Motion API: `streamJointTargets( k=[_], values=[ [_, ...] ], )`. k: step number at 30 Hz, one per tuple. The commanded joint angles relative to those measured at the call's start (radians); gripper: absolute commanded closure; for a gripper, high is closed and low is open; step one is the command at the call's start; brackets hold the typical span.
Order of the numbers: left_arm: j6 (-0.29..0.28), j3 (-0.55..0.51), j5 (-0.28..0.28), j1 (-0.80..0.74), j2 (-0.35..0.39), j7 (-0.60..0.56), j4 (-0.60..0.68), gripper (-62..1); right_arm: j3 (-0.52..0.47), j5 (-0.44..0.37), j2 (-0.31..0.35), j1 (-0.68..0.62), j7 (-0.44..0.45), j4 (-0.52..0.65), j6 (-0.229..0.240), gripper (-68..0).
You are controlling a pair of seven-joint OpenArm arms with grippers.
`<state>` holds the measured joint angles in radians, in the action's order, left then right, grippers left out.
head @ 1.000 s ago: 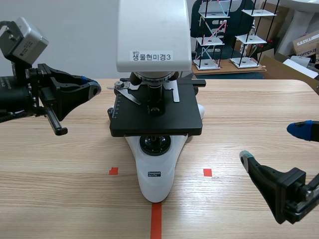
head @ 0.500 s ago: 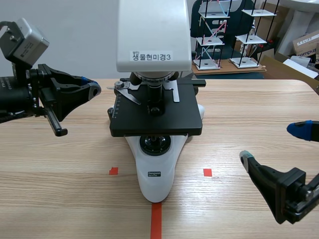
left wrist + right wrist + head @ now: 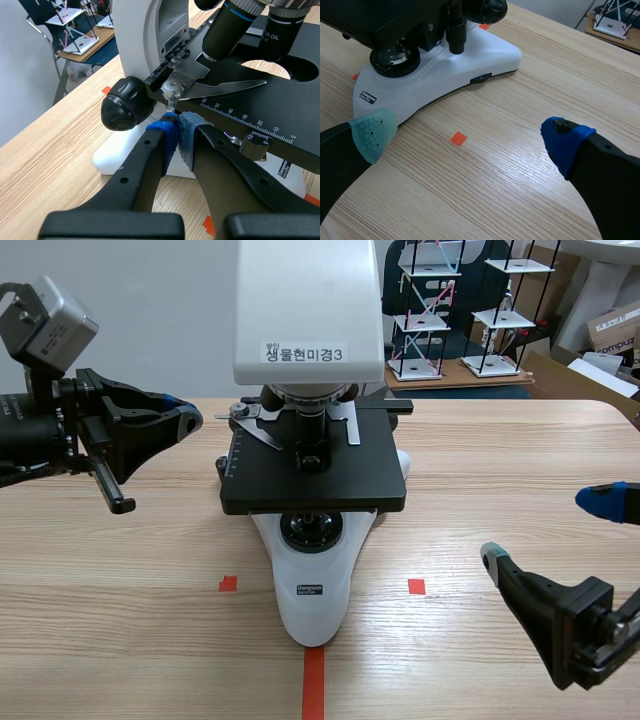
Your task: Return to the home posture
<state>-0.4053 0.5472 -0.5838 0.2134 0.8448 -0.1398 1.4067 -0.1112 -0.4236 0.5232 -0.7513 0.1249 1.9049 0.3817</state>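
A white and black microscope [image 3: 312, 440] stands at the middle of the wooden table [image 3: 480, 470]. My left gripper [image 3: 185, 412] hovers to the left of its stage, fingers shut with nothing between them. In the left wrist view the blue pads [image 3: 181, 135] meet just short of the stage clip [image 3: 175, 90] and the black focus knob [image 3: 125, 104]. My right gripper [image 3: 545, 530] stands open low at the right, apart from the microscope. In the right wrist view its two pads [image 3: 372, 131] are wide apart, with the microscope base [image 3: 445, 70] ahead of them.
White wire-frame racks [image 3: 432, 300] and cardboard boxes [image 3: 615, 335] stand behind the table's far edge. The table's right corner [image 3: 620, 412] is close to the right arm.
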Motion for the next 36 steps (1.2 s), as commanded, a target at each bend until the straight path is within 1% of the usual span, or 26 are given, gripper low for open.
streamJointTargets(
  k=[1, 5, 7, 11, 14, 16, 20, 21, 23, 25, 28, 31, 36],
  values=[
    [-0.001, -0.013, -0.007, 0.002, -0.002, -0.021, 0.013, -3.4, -0.006, -0.008, 0.000, 0.003, 0.011, 0.015, 0.004, -64.2],
    [-0.002, -0.017, -0.007, -0.019, 0.010, -0.026, 0.018, -3.6, -0.006, -0.008, 0.000, 0.003, 0.011, 0.015, 0.004, -64.2],
    [-0.002, -0.034, -0.007, -0.048, 0.022, -0.028, 0.027, -7.2, -0.006, -0.008, 0.000, 0.003, 0.011, 0.015, 0.004, -64.2],
    [-0.001, -0.132, -0.006, -0.150, 0.050, -0.038, 0.054, -18.4, -0.006, -0.008, 0.000, 0.003, 0.011, 0.015, 0.004, -64.2],
    [-0.002, -0.241, -0.003, -0.249, 0.062, -0.050, 0.074, -25.1, -0.006, -0.008, 0.000, 0.003, 0.011, 0.015, 0.004, -64.2],
    [-0.002, -0.310, -0.002, -0.322, 0.062, -0.051, 0.089, -31.0, -0.006, -0.008, 0.000, 0.003, 0.011, 0.015, 0.004, -64.2],
    [-0.002, -0.427, 0.001, -0.467, 0.059, -0.051, 0.132, -46.6, -0.006, -0.008, 0.000, 0.003, 0.011, 0.015, 0.004, -64.2],
    [-0.002, -0.455, 0.002, -0.502, 0.054, -0.050, 0.146, -49.2, -0.006, -0.008, 0.000, 0.003, 0.011, 0.015, 0.004, -64.2],
    [-0.002, -0.514, 0.025, -0.576, 0.038, -0.050, 0.180, -52.8, -0.006, -0.008, 0.000, 0.003, 0.011, 0.015, 0.004, -64.2],
    [-0.002, -0.574, 0.057, -0.647, 0.011, -0.050, 0.219, -54.3, -0.006, -0.008, 0.000, 0.003, 0.011, 0.015, 0.004, -64.2],
    [-0.002, -0.659, 0.122, -0.748, -0.047, -0.043, 0.290, -54.2, -0.006, -0.008, 0.000, 0.003, 0.011, 0.015, 0.004, -64.2],
    [-0.005, -0.737, 0.167, -0.844, -0.113, -0.043, 0.377, -54.3, -0.006, -0.008, 0.000, 0.003, 0.011, 0.015, 0.004, -64.2],
    [-0.013, -0.814, 0.265, -0.965, -0.229, -0.028, 0.529, -54.3, -0.006, -0.008, 0.000, 0.003, 0.011, 0.015, 0.004, -64.2]
  ],
)
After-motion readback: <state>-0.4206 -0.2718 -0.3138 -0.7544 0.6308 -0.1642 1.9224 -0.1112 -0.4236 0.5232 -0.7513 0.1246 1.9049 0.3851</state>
